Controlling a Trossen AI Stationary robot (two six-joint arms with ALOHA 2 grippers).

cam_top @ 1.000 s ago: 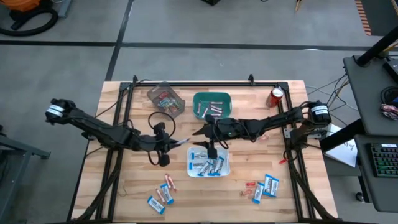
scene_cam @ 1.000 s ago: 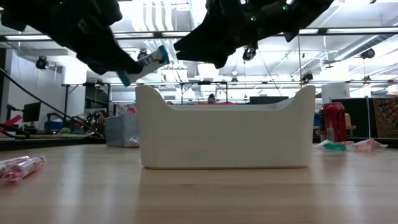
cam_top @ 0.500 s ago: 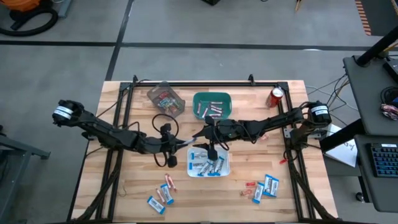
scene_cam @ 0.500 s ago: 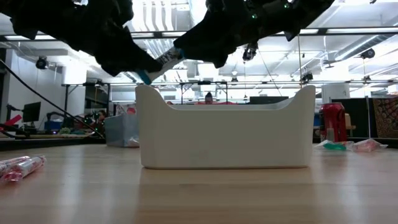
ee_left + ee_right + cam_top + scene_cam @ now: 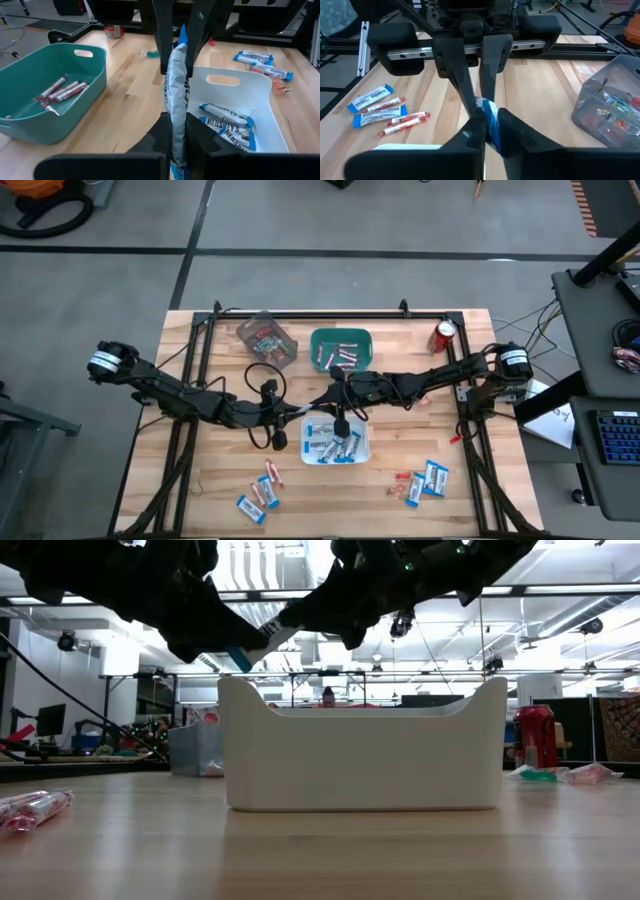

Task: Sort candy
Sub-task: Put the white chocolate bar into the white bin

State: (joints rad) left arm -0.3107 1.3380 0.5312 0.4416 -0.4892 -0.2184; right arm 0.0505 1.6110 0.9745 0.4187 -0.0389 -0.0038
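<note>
Above the white bin's (image 5: 362,448) left rim, my left claw (image 5: 172,131) and right claw (image 5: 487,127) both clamp one blue-and-white packet (image 5: 177,90) mid-handover; next, I judge, my left must let go

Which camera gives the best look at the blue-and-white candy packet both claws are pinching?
The left wrist view: the packet stands edge-on between the left gripper and the right gripper. The right wrist view shows one blue end, the low view only a tip, the high view a sliver.

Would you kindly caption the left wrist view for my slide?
Both pincers, left and right, grip one blue-and-white candy packet beside the white bin.
</note>
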